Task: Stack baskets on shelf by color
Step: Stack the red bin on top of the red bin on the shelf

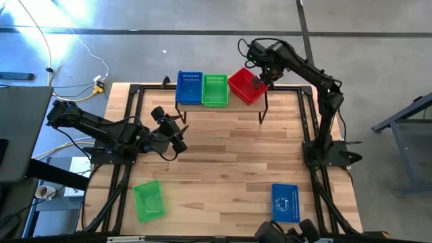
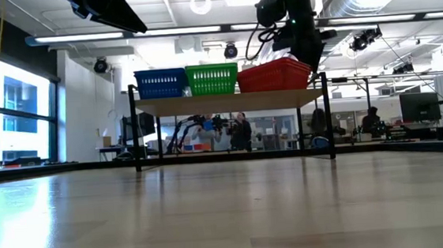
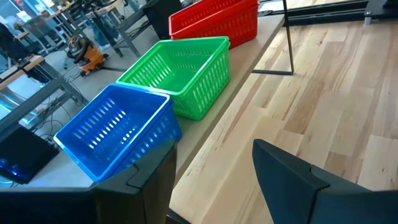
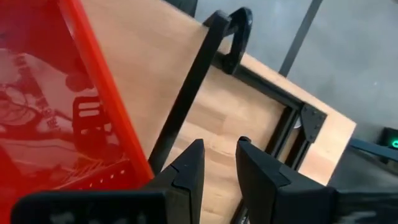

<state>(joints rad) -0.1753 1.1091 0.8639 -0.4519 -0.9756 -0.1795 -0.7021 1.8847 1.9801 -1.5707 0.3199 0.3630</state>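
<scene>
Nearest to the lens, on the right wrist view, the right tool (image 4: 221,149): two dark fingers parted only a little, nothing seen between them except bare wood, so probably empty, with the rim of the red basket (image 4: 93,93) just beside one finger. Seen from above, this tool hovering at the right end of the shelf (image 2: 228,101), over the red basket lying there askew, long axis diagonal to the shelf. Beside it on the same shelf, a green basket (image 1: 214,90) in the middle and a blue basket (image 1: 190,88) at the left end, both touching side by side, long axes running front to back. Left tool (image 1: 177,135) hanging above the counter (image 1: 229,155), in front of the shelf, fingers half open and holding nothing. Well apart from both tools, two loose baskets near the front edge of the counter: a second green basket (image 1: 148,200) at the left corner, slightly turned, and a second blue basket (image 1: 285,201) toward the right, long axis pointing to the shelf. Judged from this layout: left arm nearer to the loose green one, lying in front and left of its tool; right arm nearer to the loose blue one. No brand, label or readable writing anywhere on the baskets.
</scene>
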